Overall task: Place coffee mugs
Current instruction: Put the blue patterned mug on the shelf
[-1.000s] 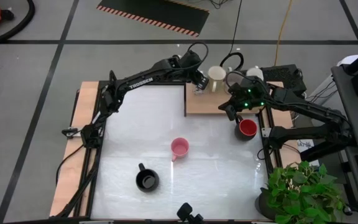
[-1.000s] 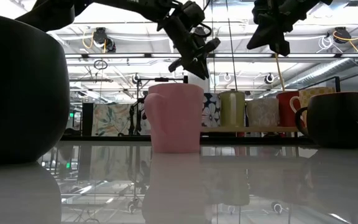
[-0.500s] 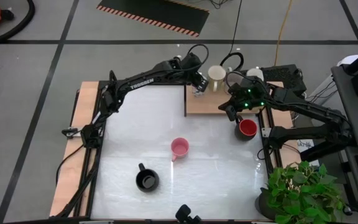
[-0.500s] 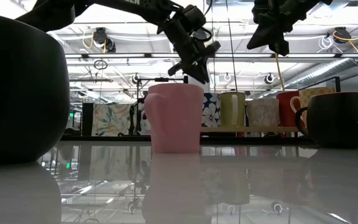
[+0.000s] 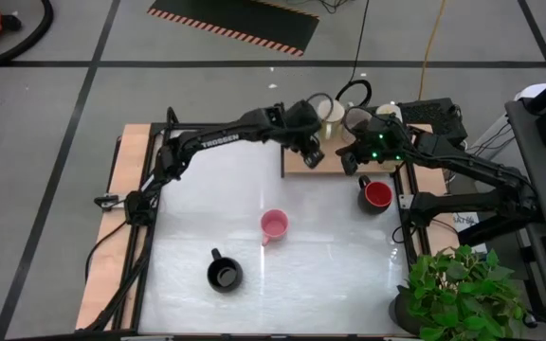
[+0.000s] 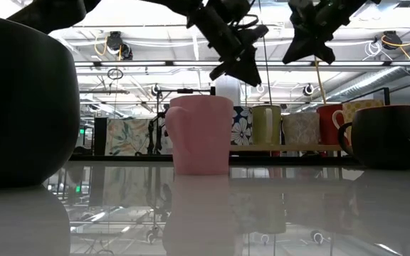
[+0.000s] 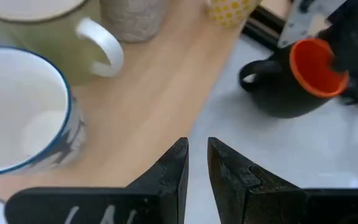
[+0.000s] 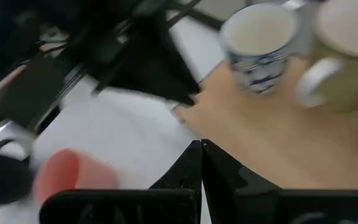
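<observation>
High view looks straight down; low view sits at tabletop level facing the far side; wrist views hang close; all share the wooden board (image 5: 335, 161)

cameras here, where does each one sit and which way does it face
High view: above the table, looking straight down; both arms show, left gripper and right gripper over the wooden board.
Low view: at table-top height, looking level across; pink mug in front, grippers hanging from above.
Left wrist view: past its own nearly closed fingers at the board edge and the black mug with red inside.
Right wrist view: past its shut fingers at the blue-marked mug.
Shared: both wrist views see the blue-marked mug.
</observation>
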Robot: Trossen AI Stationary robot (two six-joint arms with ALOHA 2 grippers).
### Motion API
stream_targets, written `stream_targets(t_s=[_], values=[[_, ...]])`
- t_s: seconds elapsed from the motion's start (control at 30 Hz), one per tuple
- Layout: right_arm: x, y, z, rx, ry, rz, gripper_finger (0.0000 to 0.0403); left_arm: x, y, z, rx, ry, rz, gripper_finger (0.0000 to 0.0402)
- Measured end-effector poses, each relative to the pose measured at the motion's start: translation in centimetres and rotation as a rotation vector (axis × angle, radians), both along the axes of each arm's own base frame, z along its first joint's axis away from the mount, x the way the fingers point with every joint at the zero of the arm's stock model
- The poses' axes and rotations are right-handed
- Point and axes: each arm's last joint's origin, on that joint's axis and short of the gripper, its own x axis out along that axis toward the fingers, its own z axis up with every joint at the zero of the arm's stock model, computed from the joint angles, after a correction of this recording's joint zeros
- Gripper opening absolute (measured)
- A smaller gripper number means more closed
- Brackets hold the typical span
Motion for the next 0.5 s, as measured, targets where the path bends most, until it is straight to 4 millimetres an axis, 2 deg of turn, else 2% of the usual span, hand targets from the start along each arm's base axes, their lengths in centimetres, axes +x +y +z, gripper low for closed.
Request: stream_targets(t_s=[0.2, 0.5], values=[[-0.1, -0.4, 0.0, -0.1, 0.051, -0.04, 0.0, 1.2, -1.7, -1.5, 0.202, 0.068, 0.035, 0.0063], [0.2, -0.5, 0.1, -0.119, 0.027, -0.044, 0.0, 1.2, -2.4, -3.9, 0.244, 0.161, -0.011, 0.0063]])
